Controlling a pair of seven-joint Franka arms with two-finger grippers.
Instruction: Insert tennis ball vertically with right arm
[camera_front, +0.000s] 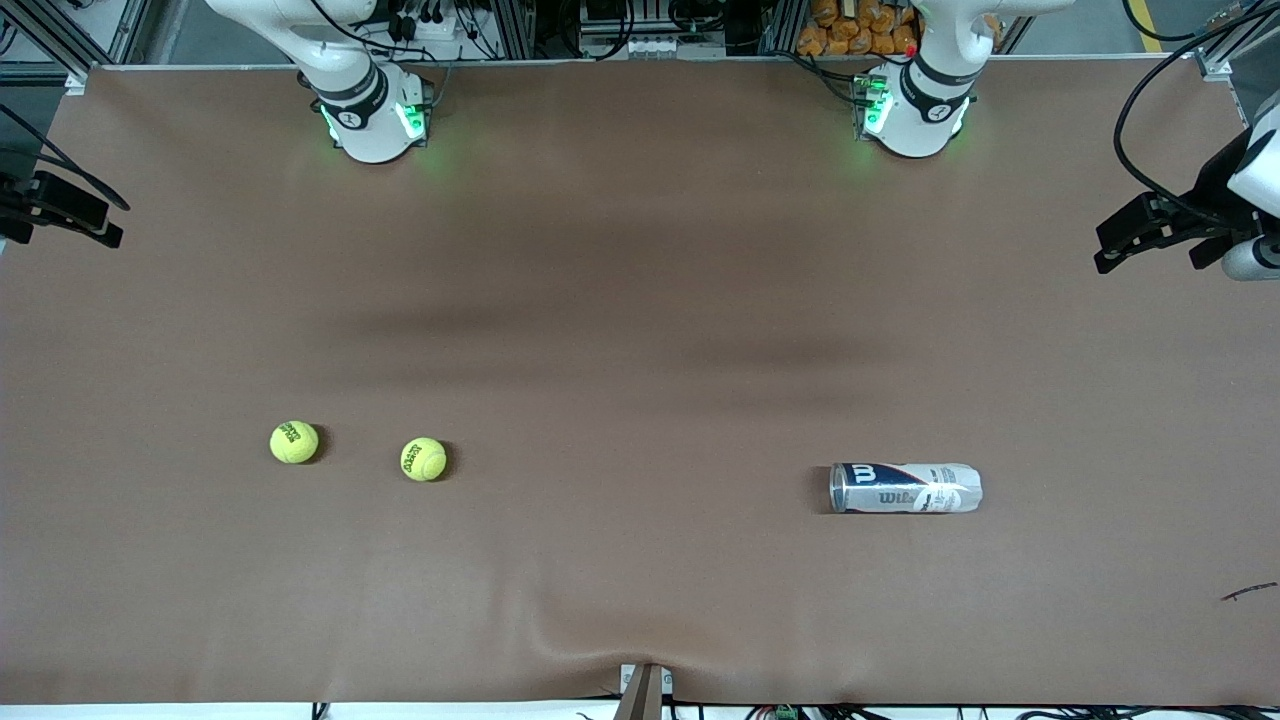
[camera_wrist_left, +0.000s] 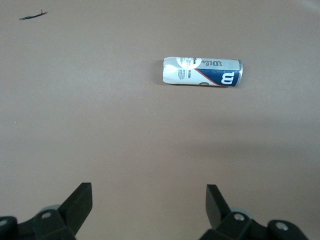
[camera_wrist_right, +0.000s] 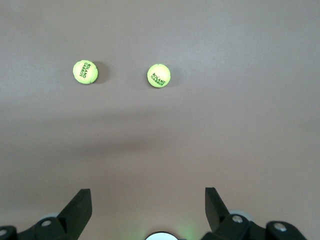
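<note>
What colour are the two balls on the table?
Both tennis balls are bright yellow-green with dark lettering, clearest in the right wrist view.

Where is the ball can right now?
The can lies on its side on the table, toward the left arm's end, well apart from both balls.
</note>
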